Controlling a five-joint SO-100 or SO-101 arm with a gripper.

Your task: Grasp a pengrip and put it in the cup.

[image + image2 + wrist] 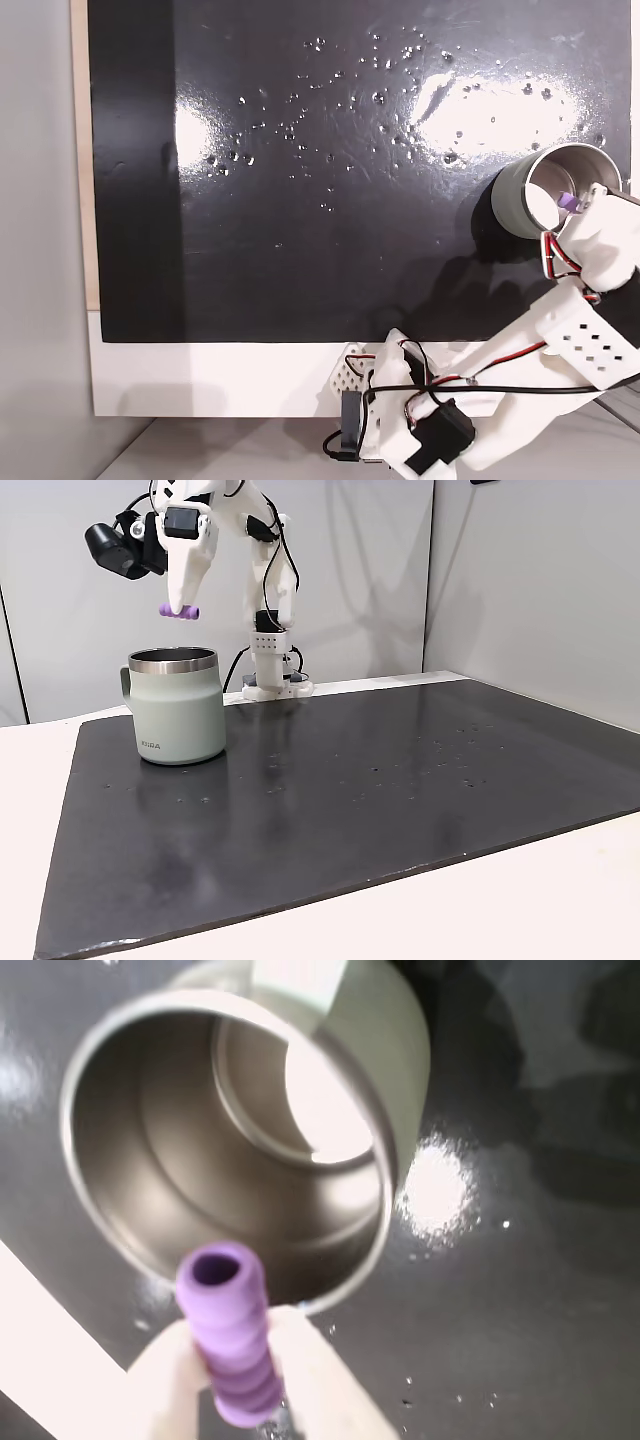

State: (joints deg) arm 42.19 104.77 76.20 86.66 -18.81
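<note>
Gripping the pengrip (225, 1335) mid-body, the pincer (230, 1380) is clenched on it, one finger per side, so both ends stay clear for a clean drop. In the wrist view its long axis runs roughly up and down the picture, open bore end pointing toward the cup (400, 1090). From the side fixed view the pengrip (179, 610) lies roughly level, axis horizontal, hanging from the downward-pointing pincer (180, 605) well above the cup (175, 715) rim and over its mouth. Looks like release position, my read. The cup sits upright on the black bench mat (400, 780), handle at left in that view. Top-down fixed view: pengrip (568, 203) over the cup (515, 205) interior, near its right wall.
</note>
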